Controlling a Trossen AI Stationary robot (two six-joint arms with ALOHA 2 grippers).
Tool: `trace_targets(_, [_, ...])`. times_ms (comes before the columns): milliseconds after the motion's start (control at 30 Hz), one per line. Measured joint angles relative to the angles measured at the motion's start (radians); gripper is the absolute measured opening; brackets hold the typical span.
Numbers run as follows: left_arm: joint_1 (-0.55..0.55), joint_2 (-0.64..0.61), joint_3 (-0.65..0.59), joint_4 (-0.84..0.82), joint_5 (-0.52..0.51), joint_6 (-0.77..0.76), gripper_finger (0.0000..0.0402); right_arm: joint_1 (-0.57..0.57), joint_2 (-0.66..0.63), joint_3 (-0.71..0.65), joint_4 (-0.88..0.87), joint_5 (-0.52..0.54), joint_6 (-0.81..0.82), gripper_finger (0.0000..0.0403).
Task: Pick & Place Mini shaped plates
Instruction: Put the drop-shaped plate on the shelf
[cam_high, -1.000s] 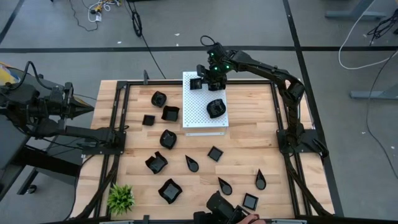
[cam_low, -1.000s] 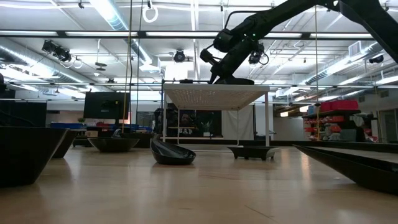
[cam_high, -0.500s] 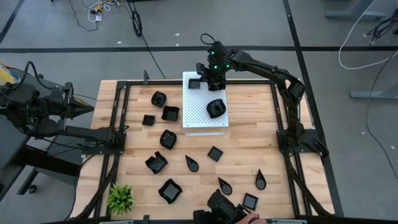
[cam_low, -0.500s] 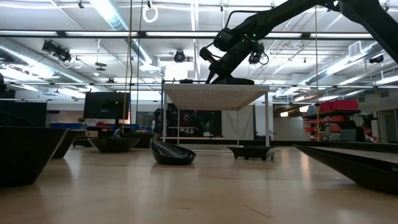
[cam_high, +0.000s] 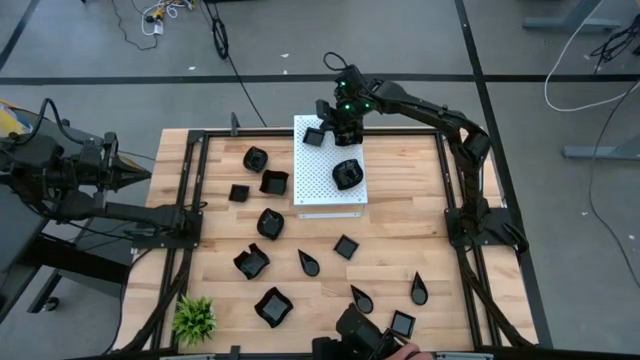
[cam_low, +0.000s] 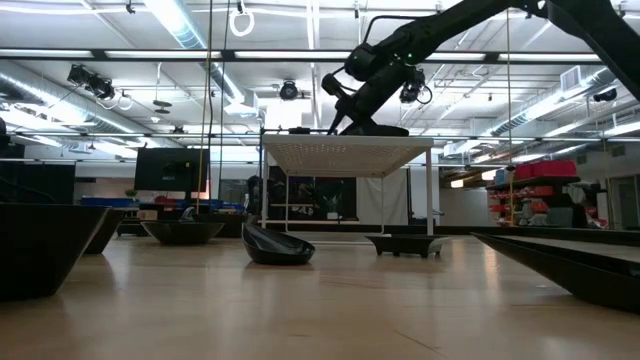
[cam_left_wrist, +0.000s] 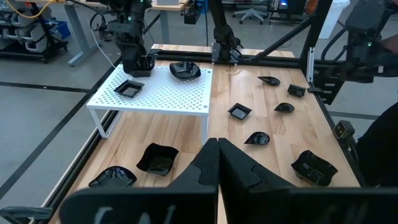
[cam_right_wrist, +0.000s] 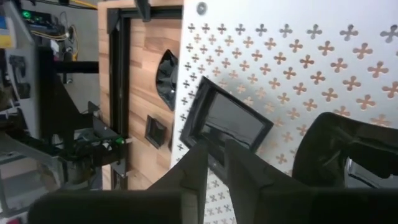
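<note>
From overhead we are looking straight down on the whole table (cam_high: 400, 215). At tabletop height we are gazing level across it into the room. The left wrist camera is viewing the white board (cam_left_wrist: 158, 93) from afar; the right wrist camera is sitting close above that board (cam_right_wrist: 298, 68).

No text, label or number can be read anywhere — signs too blurred.

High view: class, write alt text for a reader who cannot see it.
The right gripper hovers at the far end of a white perforated rectangular board carrying three glossy black mini plates. About a dozen more lie on the wooden table, with a small green plant; the left arm waits aside.
</note>
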Motion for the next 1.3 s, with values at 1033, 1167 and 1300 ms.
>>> trace_targets(1033, [0.0,0.0,0.0,0.0,0.0,0.0,0.0003,0.038,-0.124,0.0,0.025,0.003,-0.268,0.0052])
trace_targets(1167, [0.0,0.0,0.0,0.0,0.0,0.0,0.0003,0.053,-0.127,0.0,0.023,0.003,-0.312,0.0052])
trace_targets(1300, [0.0,0.0,0.0,0.0,0.0,0.0,0.0003,0.067,-0.139,0.0,0.02,0.002,-0.4,0.0052])
